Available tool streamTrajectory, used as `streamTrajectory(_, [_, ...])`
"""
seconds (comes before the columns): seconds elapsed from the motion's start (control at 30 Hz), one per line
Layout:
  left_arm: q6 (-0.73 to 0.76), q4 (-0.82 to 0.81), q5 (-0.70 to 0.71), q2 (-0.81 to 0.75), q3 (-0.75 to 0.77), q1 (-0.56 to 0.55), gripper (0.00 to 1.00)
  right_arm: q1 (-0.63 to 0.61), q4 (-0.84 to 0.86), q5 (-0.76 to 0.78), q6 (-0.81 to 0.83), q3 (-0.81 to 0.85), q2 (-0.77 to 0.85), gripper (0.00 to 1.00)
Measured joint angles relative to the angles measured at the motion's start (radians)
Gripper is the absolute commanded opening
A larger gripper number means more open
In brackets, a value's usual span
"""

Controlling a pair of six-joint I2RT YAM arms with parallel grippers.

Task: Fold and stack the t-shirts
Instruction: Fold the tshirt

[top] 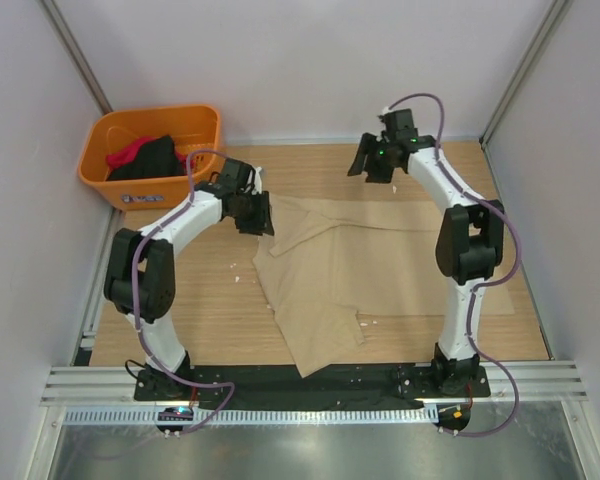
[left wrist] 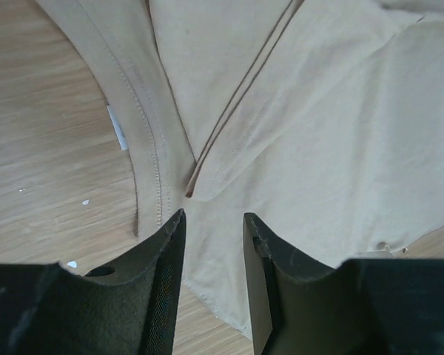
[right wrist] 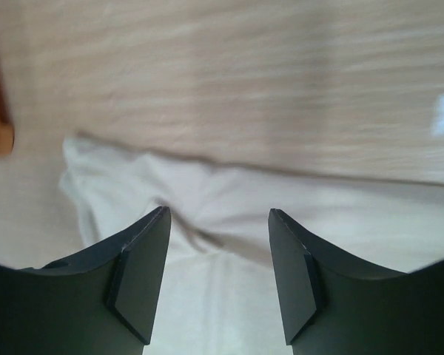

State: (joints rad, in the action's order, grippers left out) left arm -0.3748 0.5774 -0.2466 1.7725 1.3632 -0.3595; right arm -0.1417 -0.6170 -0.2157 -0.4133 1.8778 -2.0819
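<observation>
You have the large tan-beige cloth t-shirt [top: 380,265] lying rumpled on the wooden desk [top: 210,310] between the two arms. One part is folded diagonally across its left half and a flap trails toward the near edge. The black and red cloth shirts [top: 145,158] sit heaped in the orange plastic basket [top: 205,125] at the far left corner. From above you see the left jaws at the tan shirt's far left corner and the right jaws raised over its far edge, though their gaps are hard to judge there. The left wrist view settles it: jaws narrowly apart, nothing between them, just over a curved double-stitched hem [left wrist: 152,148] with a small white tag [left wrist: 117,127] peeking out beside it. The right wrist view, blurred and washed pale, shows jaws wider apart and empty above the shirt's edge, with a sliver of the basket at the left.
</observation>
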Motion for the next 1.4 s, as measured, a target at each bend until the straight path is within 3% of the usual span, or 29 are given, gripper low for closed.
streamTrajectory(0.27, [-0.038,-0.027,-0.04,0.105,-0.029,0.0,0.45,-0.164,-0.014,-0.125,0.023,-0.013,-0.096,0.66])
streamTrajectory(0.57, [-0.071,-0.046,-0.045,0.15,-0.031,0.0,0.45,-0.182,-0.036,-0.182,0.082,0.066,-0.26,0.63])
streamTrajectory(0.7, [-0.083,-0.049,-0.053,0.154,-0.031,0.0,0.39,-0.188,-0.035,-0.203,0.087,0.089,-0.286,0.59])
streamTrajectory(0.93, [-0.094,-0.05,-0.069,0.182,-0.031,-0.003,0.37,-0.206,-0.034,-0.209,0.09,0.093,-0.288,0.58])
streamTrajectory(1.1, [-0.094,-0.049,-0.069,0.192,-0.031,-0.006,0.24,-0.209,-0.03,-0.209,0.085,0.093,-0.288,0.57])
streamTrajectory(1.23, [-0.093,-0.045,-0.068,0.194,-0.031,-0.007,0.0,-0.209,-0.023,-0.208,0.068,0.093,-0.288,0.56])
streamTrajectory(1.4, [-0.092,-0.024,-0.062,0.186,-0.031,-0.007,0.0,-0.208,-0.017,-0.204,0.047,0.092,-0.288,0.56])
